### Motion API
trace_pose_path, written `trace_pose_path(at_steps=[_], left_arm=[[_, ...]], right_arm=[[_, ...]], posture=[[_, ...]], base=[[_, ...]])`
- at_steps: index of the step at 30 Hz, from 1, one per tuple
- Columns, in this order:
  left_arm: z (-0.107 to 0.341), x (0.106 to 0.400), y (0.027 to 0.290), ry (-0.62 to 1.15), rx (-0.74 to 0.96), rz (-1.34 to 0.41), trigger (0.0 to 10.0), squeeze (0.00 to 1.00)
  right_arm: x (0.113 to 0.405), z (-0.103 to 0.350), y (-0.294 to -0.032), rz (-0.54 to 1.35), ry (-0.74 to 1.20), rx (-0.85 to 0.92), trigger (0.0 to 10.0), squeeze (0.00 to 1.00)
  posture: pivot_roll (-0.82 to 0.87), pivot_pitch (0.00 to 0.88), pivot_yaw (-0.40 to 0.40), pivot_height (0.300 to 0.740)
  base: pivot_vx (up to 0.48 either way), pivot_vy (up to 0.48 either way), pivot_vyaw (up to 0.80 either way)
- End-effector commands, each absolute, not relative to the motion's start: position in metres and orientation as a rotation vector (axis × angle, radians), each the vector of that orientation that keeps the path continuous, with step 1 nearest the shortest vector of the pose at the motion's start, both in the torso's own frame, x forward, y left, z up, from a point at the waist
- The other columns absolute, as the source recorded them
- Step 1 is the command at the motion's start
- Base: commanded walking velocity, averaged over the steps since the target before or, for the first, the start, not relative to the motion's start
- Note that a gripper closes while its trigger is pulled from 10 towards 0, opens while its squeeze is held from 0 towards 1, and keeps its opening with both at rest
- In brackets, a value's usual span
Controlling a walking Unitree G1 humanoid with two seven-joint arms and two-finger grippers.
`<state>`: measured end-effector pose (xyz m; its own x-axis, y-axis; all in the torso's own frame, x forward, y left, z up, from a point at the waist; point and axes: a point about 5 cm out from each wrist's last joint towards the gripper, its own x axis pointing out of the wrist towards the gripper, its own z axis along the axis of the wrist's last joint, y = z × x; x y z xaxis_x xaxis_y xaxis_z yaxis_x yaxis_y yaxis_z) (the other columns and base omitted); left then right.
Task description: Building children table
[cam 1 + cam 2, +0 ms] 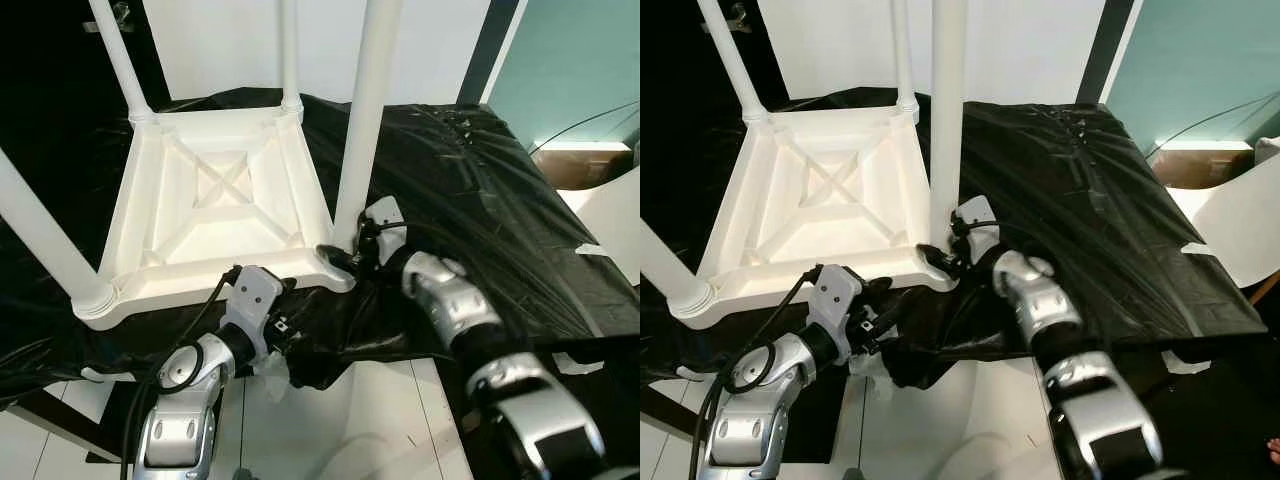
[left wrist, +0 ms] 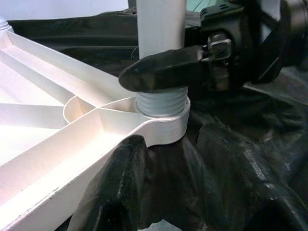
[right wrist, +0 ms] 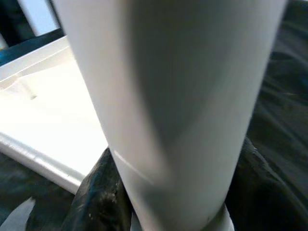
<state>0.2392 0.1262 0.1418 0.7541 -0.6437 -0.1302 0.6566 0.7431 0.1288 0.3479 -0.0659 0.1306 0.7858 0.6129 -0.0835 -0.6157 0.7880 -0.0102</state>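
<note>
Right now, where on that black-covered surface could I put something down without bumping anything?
The black sheet lies bare to the right of the upturned white table. The near corner is crowded: the right end effector grips the leg there, and the left end effector sits in front of the frame's edge.

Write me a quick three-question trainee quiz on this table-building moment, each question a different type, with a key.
1. True or false: the white table top lies upside down on the black plastic sheet, its legs pointing up.
2. Multiple choice: what does the right gripper clasp? A) the table's rim B) the base of the near-right leg C) the sheet
3. Fill in: the left gripper sits at the table's near edge, just ____ the corner socket holding that leg.

Key: 1 true. 2 B: its black fingers wrap the leg just above the threaded end. 3 left of.
</note>
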Motion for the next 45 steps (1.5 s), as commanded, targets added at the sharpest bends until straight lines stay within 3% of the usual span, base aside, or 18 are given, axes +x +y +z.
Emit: trace_pose_path(at_steps=[1, 7, 17, 18, 20, 21, 25, 26, 28, 29, 40, 41, 42, 43, 45], left_arm=[[0.141, 0.241, 0.130, 0.078, 0.164, -0.597, 10.0, 0.00], [0.142, 0.241, 0.129, 0.081, 0.162, -0.600, 10.0, 0.00], [0.142, 0.242, 0.128, 0.082, 0.161, -0.607, 10.0, 0.00], [0.142, 0.242, 0.128, 0.082, 0.161, -0.607, 10.0, 0.00], [0.142, 0.242, 0.128, 0.082, 0.161, -0.607, 10.0, 0.00], [0.141, 0.241, 0.128, 0.084, 0.161, -0.608, 10.0, 0.00], [0.141, 0.241, 0.127, 0.086, 0.161, -0.611, 10.0, 0.00], [0.141, 0.242, 0.127, 0.086, 0.161, -0.611, 10.0, 0.00], [0.141, 0.242, 0.127, 0.086, 0.161, -0.611, 10.0, 0.00], [0.141, 0.242, 0.127, 0.085, 0.161, -0.611, 10.0, 0.00], [0.141, 0.242, 0.128, 0.084, 0.164, -0.608, 10.0, 0.00], [0.141, 0.242, 0.128, 0.083, 0.164, -0.607, 10.0, 0.00], [0.141, 0.242, 0.128, 0.083, 0.164, -0.607, 10.0, 0.00], [0.142, 0.243, 0.129, 0.082, 0.166, -0.607, 10.0, 0.00], [0.142, 0.243, 0.129, 0.081, 0.167, -0.606, 10.0, 0.00]], right_arm=[[0.344, 0.112, -0.070, 0.561, 0.169, -0.026, 0.0, 0.00], [0.336, 0.107, -0.062, 0.354, 0.183, 0.053, 0.0, 0.00], [0.325, 0.110, -0.052, 0.326, 0.183, 0.081, 0.0, 0.00], [0.326, 0.113, -0.051, 0.334, 0.174, 0.094, 1.0, 0.00], [0.326, 0.115, -0.051, 0.339, 0.166, 0.102, 1.0, 0.00], [0.326, 0.117, -0.051, 0.338, 0.159, 0.100, 10.0, 0.00], [0.327, 0.119, -0.055, 0.336, 0.143, 0.083, 10.0, 0.00], [0.328, 0.121, -0.058, 0.336, 0.124, 0.066, 10.0, 0.50], [0.328, 0.121, -0.058, 0.336, 0.124, 0.066, 10.0, 0.50], [0.328, 0.123, -0.059, 0.337, 0.111, 0.054, 10.0, 1.00], [0.326, 0.131, -0.085, 0.552, 0.044, 0.044, 10.0, 1.00], [0.327, 0.132, -0.089, 0.594, 0.036, 0.034, 10.0, 0.87], [0.327, 0.132, -0.089, 0.594, 0.036, 0.034, 10.0, 0.87], [0.330, 0.133, -0.094, 0.631, 0.036, 0.019, 10.0, 0.00], [0.333, 0.134, -0.098, 0.683, 0.039, -0.001, 10.0, 0.00]], posture=[[0.12, 0.013, -0.050, 0.740], [0.11, 0.014, -0.049, 0.740], [0.11, 0.014, -0.049, 0.740], [0.10, 0.018, -0.046, 0.740], [0.10, 0.018, -0.046, 0.740], [0.10, 0.018, -0.046, 0.740], [0.10, 0.018, -0.045, 0.740], [0.10, 0.017, -0.044, 0.740], [0.10, 0.017, -0.044, 0.740], [0.10, 0.017, -0.045, 0.740], [0.11, 0.007, -0.048, 0.740], [0.11, 0.003, -0.049, 0.740], [0.11, 0.003, -0.049, 0.740], [0.11, 0.000, -0.049, 0.740], [0.11, 0.000, -0.049, 0.740]], base=[[0.000, 0.000, 0.00], [0.000, 0.000, 0.00], [0.000, 0.000, 0.00], [0.000, 0.000, 0.00], [0.000, 0.000, 0.00], [0.000, 0.000, 0.00], [0.000, 0.000, 0.00], [0.000, 0.000, 0.00], [0.000, 0.000, 0.00], [0.000, 0.000, 0.00], [0.000, 0.000, 0.00], [0.000, 0.000, 0.00], [0.000, 0.000, 0.00], [0.000, 0.000, 0.00], [0.000, 0.000, 0.00]])
